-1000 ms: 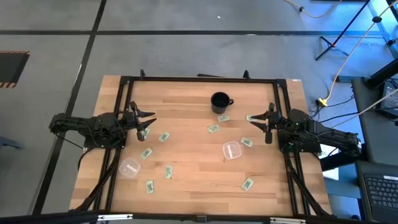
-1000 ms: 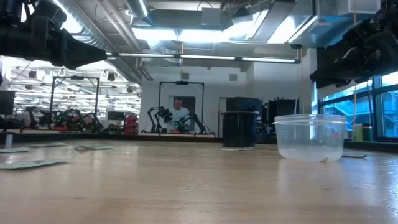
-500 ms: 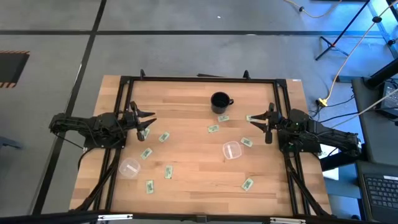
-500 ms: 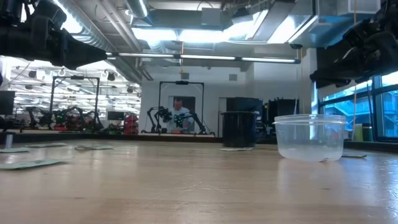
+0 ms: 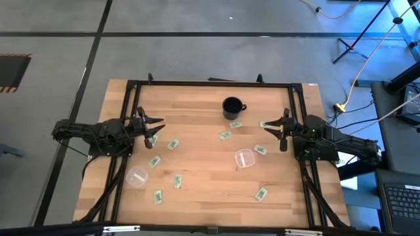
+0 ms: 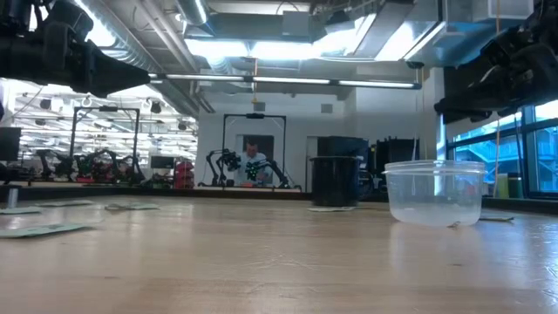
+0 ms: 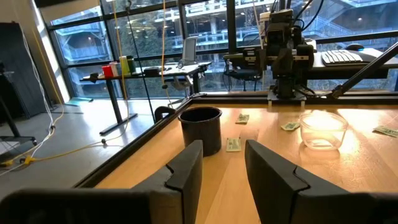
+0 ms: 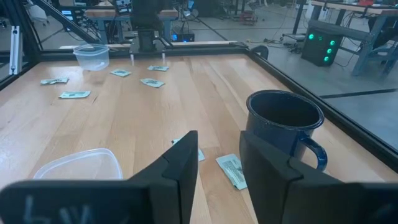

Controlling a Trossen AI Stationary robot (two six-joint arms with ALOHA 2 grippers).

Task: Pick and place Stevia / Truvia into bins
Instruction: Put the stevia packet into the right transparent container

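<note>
Several small green-and-white sachets lie flat on the wooden table, among them one (image 5: 225, 136) near the middle, one (image 5: 260, 194) near the near edge and one (image 8: 232, 168) beside the mug. One clear cup (image 5: 245, 158) stands right of centre, another (image 5: 136, 176) near the left. My left gripper (image 5: 157, 128) hovers open at the left edge, holding nothing. My right gripper (image 5: 268, 127) hovers open at the right edge, also holding nothing. Both point toward the table's middle.
A black mug (image 5: 232, 107) with a handle stands near the far edge. A black frame (image 5: 210, 84) runs around the table. In the low view a person (image 6: 253, 157) stands far off in the room behind.
</note>
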